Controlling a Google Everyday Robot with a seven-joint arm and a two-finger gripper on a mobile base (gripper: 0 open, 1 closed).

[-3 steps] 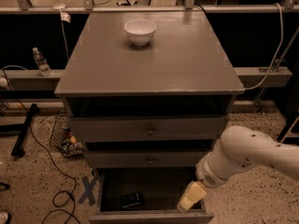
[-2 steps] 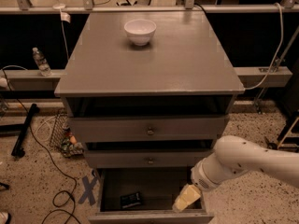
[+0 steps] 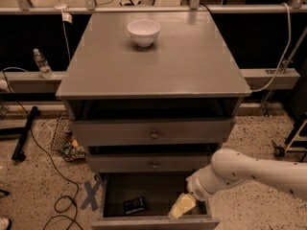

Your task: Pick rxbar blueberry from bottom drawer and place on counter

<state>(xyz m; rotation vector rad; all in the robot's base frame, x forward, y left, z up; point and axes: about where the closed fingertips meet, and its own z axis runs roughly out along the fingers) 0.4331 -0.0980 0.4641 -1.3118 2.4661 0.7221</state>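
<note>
The bottom drawer (image 3: pixel 111 195) is pulled open at the foot of the grey cabinet. The rxbar blueberry (image 3: pixel 134 205), a small dark bar, lies flat on the drawer floor at the left front. My gripper (image 3: pixel 180 207), with pale yellow fingers, hangs inside the drawer at its right side, to the right of the bar and apart from it. My white arm (image 3: pixel 249 171) reaches in from the right. The counter (image 3: pixel 158 66) is the cabinet's broad grey top.
A white bowl (image 3: pixel 144 31) stands on the counter near the back. Two shallower knobbed drawers (image 3: pixel 153 134) sit above the open one. A water bottle (image 3: pixel 42 63) stands on a ledge at left. Cables and a wire basket (image 3: pixel 64 138) lie on the floor left.
My arm and gripper have moved left and a little lower into the open drawer, closer to the bar. The bar has not moved.
</note>
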